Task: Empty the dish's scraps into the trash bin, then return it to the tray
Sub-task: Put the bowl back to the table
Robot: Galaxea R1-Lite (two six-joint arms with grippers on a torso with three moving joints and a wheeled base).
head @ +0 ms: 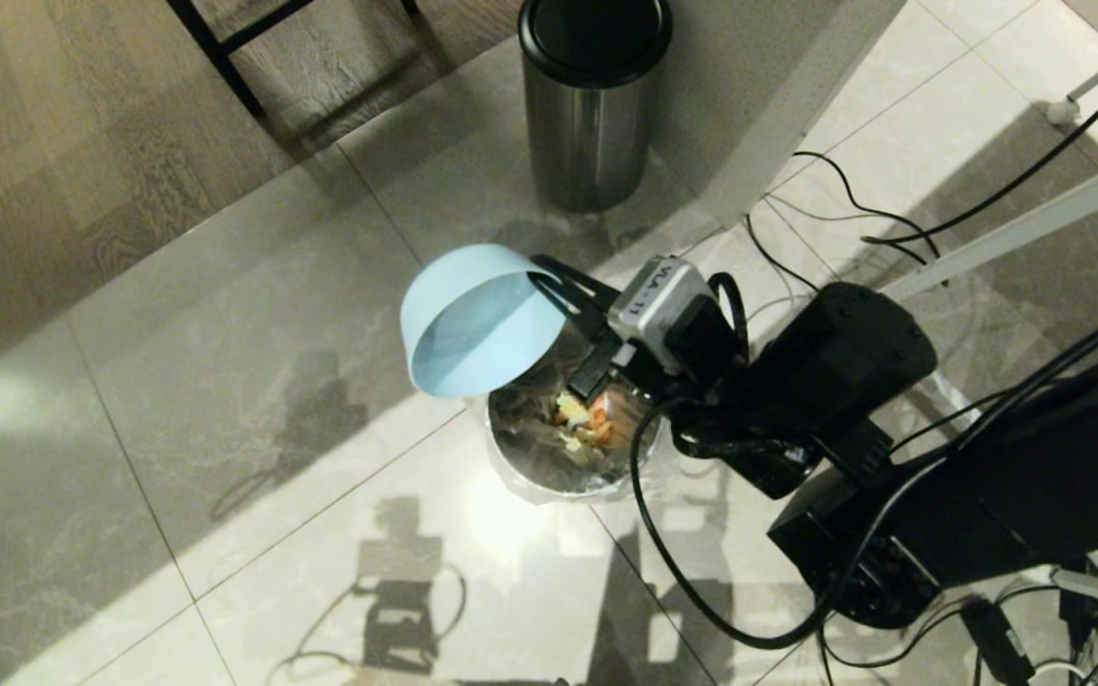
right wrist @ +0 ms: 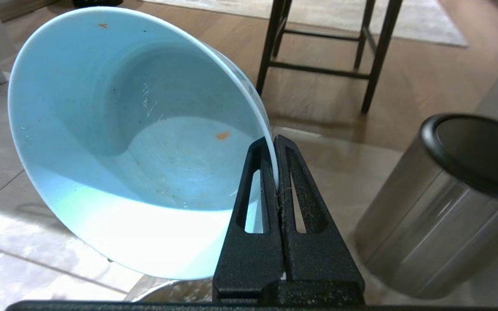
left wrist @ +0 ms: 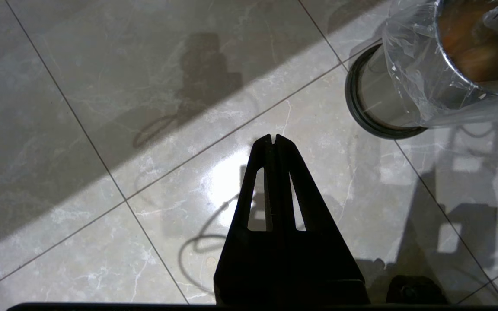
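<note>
Right gripper (right wrist: pixel 275 142) clamped tight, jaws pinching the thin rim of the dish (right wrist: pixel 136 142). Pale blue bowl held tipped on its side in the air, mouth turned toward the robot, inside nearly bare: only an orange fleck or two clinging to the wall and a few faint smears. In the head view, dish (head: pixel 477 319) hanging above and just past the far left edge of the trash bin (head: pixel 549 481), small shiny metal can with a crinkly clear bag folded over its rim. Down inside, the scraps (head: pixel 582 424): orange carrot bits and pale yellow strips in a loose heap. Beyond the bin, standing apart on the tile floor (head: pixel 225 381), a brushed-steel cylinder with black lid (head: pixel 592 100). Further off, dark chair legs (right wrist: pixel 322 47) on wood flooring. Black cables (head: pixel 844 205) trailing over the tiles on the right. Left gripper (left wrist: pixel 273 140) high over bare tile, jaws pressed together, holding nothing.
</note>
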